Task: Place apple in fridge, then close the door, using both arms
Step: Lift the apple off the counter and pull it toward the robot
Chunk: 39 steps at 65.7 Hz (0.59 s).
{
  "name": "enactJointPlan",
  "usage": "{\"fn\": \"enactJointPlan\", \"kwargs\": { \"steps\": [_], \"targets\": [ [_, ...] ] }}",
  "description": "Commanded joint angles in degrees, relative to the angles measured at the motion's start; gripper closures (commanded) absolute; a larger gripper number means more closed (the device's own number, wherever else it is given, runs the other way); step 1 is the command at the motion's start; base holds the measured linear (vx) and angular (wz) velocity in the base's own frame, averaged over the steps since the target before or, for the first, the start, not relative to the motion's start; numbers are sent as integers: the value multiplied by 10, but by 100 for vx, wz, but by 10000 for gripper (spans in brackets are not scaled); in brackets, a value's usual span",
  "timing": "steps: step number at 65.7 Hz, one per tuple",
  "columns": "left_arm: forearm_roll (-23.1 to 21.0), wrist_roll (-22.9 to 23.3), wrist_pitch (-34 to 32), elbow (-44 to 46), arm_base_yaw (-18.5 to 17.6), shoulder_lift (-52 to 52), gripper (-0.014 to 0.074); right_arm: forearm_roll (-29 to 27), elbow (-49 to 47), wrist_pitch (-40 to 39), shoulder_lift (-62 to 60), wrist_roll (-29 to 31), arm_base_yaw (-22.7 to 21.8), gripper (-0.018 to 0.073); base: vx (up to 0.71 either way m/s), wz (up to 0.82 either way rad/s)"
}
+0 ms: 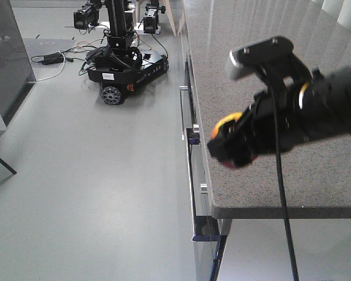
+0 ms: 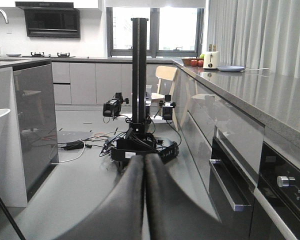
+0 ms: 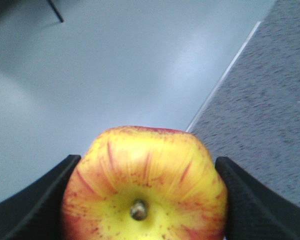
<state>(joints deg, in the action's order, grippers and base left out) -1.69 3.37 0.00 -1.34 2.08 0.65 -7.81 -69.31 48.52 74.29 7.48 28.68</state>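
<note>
Apple (image 3: pixel 145 175) yellow, red-streaked — counter (image 3: pixel 275 100) speckled grey.

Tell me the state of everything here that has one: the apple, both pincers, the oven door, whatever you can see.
apple: held in the air, clamped from both sides, stem facing the wrist camera.
right pincer: shut on the apple.
left pincer: shut, fingers touching, holding nothing.
oven door: closed.
</note>
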Motion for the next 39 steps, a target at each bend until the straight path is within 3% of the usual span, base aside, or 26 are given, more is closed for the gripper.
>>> {"fn": "enactJointPlan", "kwargs": {
  "steps": [1, 22, 39],
  "targets": [
    [-2, 4, -42, -17, -3, 9, 602, -2, 40, -63, -65, -1, 31, 376, 0, 0],
    [-2, 4, -42, -17, -3, 9, 602, -15, 174, -81, -221, -8, 115, 376, 0, 0],
    [-2, 4, -42, -17, -3, 9, 602, -28, 254, -73, -335, -7, 121, 376, 0, 0]
  ]
}}
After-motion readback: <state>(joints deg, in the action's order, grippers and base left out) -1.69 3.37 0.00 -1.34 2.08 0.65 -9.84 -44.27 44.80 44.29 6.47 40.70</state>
